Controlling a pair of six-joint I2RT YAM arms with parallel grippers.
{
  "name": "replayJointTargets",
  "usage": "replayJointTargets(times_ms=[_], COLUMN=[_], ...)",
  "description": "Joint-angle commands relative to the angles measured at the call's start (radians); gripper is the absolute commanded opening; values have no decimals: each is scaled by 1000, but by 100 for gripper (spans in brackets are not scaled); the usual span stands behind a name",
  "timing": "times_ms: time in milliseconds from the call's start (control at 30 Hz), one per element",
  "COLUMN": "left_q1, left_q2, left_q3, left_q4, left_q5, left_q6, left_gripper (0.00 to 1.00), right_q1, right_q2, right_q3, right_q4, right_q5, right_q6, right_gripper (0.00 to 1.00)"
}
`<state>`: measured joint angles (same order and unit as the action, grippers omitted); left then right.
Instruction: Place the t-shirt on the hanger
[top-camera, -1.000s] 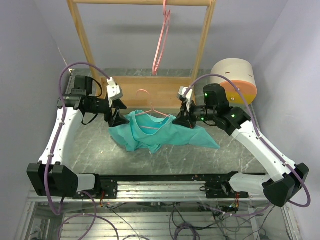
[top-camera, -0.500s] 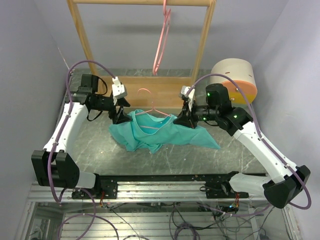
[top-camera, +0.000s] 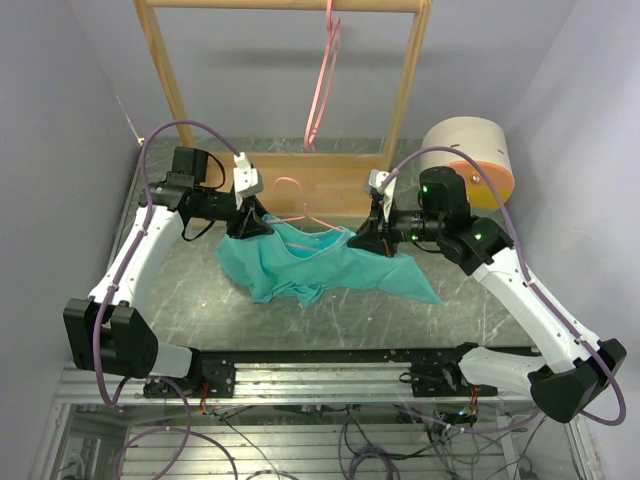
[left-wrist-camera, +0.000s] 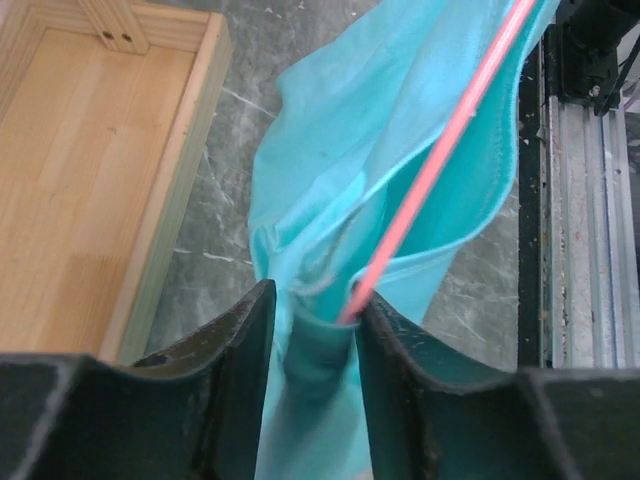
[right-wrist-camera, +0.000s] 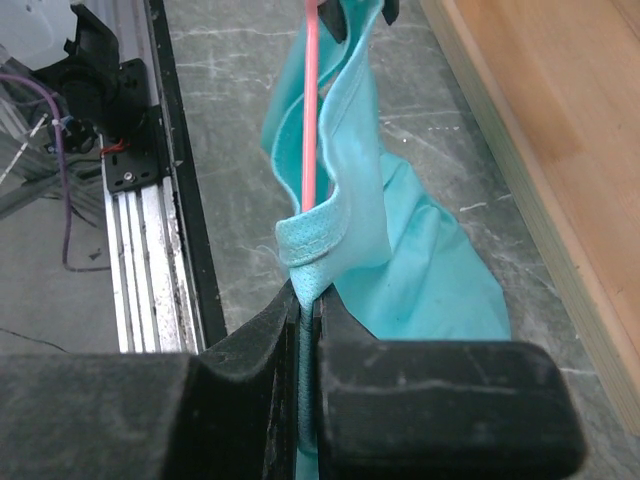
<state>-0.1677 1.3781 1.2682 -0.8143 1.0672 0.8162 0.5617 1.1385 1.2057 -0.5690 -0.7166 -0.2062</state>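
The teal t-shirt (top-camera: 310, 265) hangs stretched between my two grippers, its lower part crumpled on the table. The pink hanger (top-camera: 301, 208) lies in its collar, hook toward the rack. My left gripper (top-camera: 250, 222) is at the shirt's left shoulder. In the left wrist view its jaws (left-wrist-camera: 315, 300) stand a little apart with bunched shirt (left-wrist-camera: 350, 130) filling the gap, and the hanger's end (left-wrist-camera: 450, 130) touches one finger. My right gripper (top-camera: 365, 238) is shut tight on the right shoulder fold (right-wrist-camera: 410, 260) beside the hanger's arm (right-wrist-camera: 310, 100).
The wooden rack (top-camera: 405, 90) stands at the back with its box base (top-camera: 320, 180) just behind the shirt. A second pink hanger (top-camera: 320, 90) hangs from its top bar. A round beige and orange drum (top-camera: 470, 155) sits back right. The metal rail (top-camera: 320, 375) runs along the near edge.
My left arm has moved slightly right, and its gripper is closing on the shirt's left shoulder. The right gripper has shifted slightly and stays shut on the cloth.
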Motion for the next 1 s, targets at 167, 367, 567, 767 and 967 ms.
replayJointTargets(times_ms=[167, 367, 567, 767, 967], left_q1=[-38, -93, -134, -146, -122], left_q2=[-25, -44, -44, -30, -47], left_q3=[64, 71, 68, 78, 68], left_q4=[26, 87, 117, 90, 105], left_q5=[84, 74, 53, 52, 41], left_q6=[-87, -177, -219, -198, -199], left_gripper=[19, 23, 28, 7, 7], right_q1=[-9, -10, -9, -9, -17], right_q2=[2, 17, 20, 14, -17], right_q3=[1, -17, -31, -25, -37], right_q4=[50, 48, 72, 44, -68], right_q5=[-60, -63, -74, -58, 58], right_q6=[9, 1, 14, -6, -25], right_gripper=[0, 0, 0, 0, 8])
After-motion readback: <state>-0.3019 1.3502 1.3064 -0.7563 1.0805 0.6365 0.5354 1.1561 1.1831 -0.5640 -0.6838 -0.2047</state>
